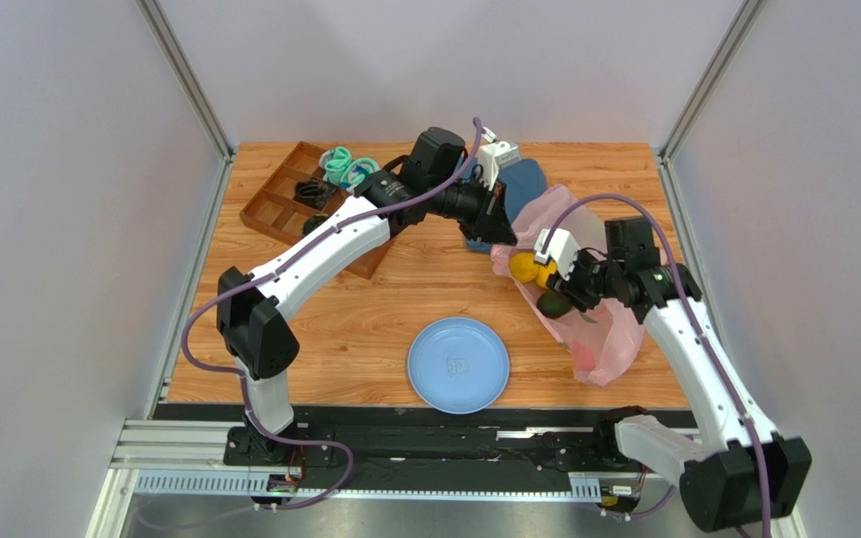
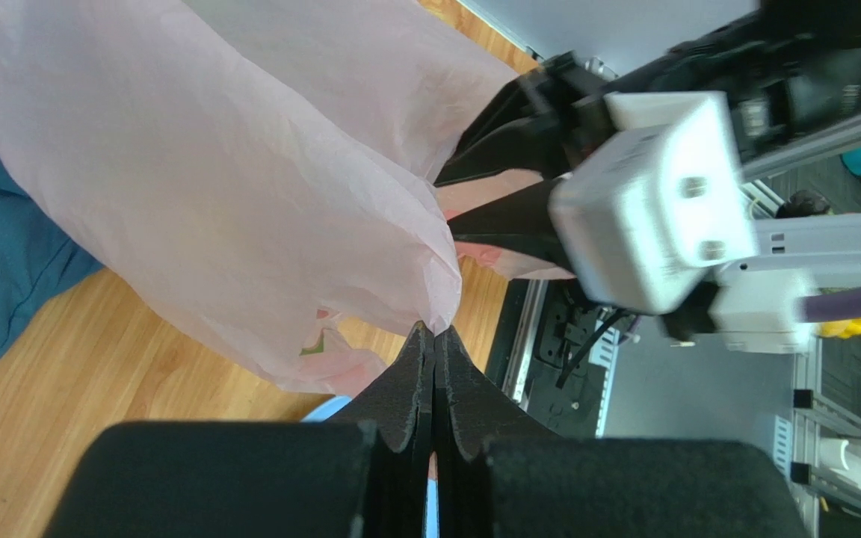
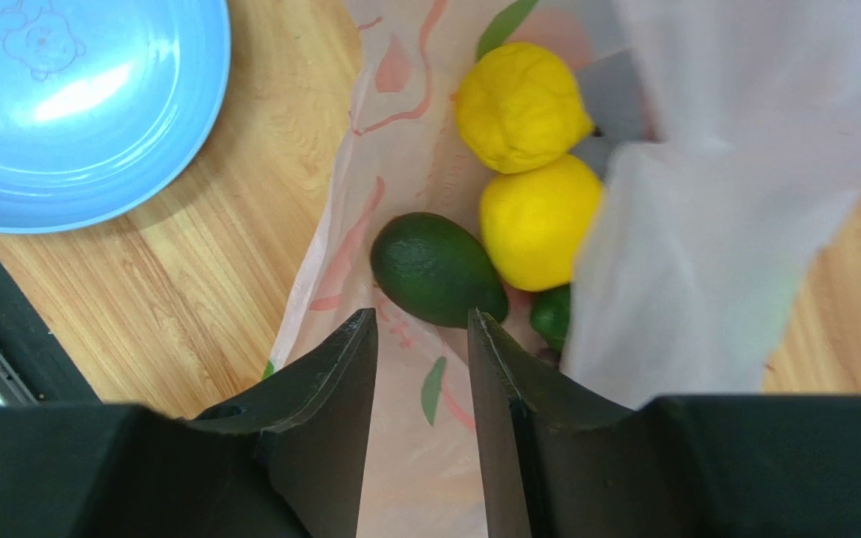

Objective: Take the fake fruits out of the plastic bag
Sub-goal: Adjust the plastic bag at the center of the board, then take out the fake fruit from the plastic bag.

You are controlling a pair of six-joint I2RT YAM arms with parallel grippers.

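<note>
Blue comes first: a round light-blue plastic plate (image 1: 459, 364) lies on the wooden desk (image 1: 379, 297), closest to the arm bases. Just to its right, the large crinkly translucent pink plastic bag (image 1: 603, 348) runs from the near right part of the desk up toward the middle, with its mouth facing left.

My right end effector (image 3: 422, 319) hangs over the open mouth. Its jaws are released, with a gap between them, and only printed pink film shows in that gap. Just past the tips, a dark green avocado (image 3: 437, 269) lies inside the bag on the film. A smooth yellow fruit (image 3: 538, 221) touches the avocado, and a bumpy yellow round citrus (image 3: 519, 107) sits beyond that. Another dark green fruit (image 3: 555, 316) peeks out from under a pale fold; I cannot tell what it is. All the fake fruits I can see are in the bag.

Farther back, my left end effector (image 2: 435, 334) is clenched on a gathered edge of the bag and holds it lifted off the desk, with the film draping away from the pinched tips. A dark blue cloth (image 1: 527, 179) lies behind it. At the far left stands a brown wooden compartment tray (image 1: 283, 202), with teal rolled socks (image 1: 345, 168) at its back corner.
</note>
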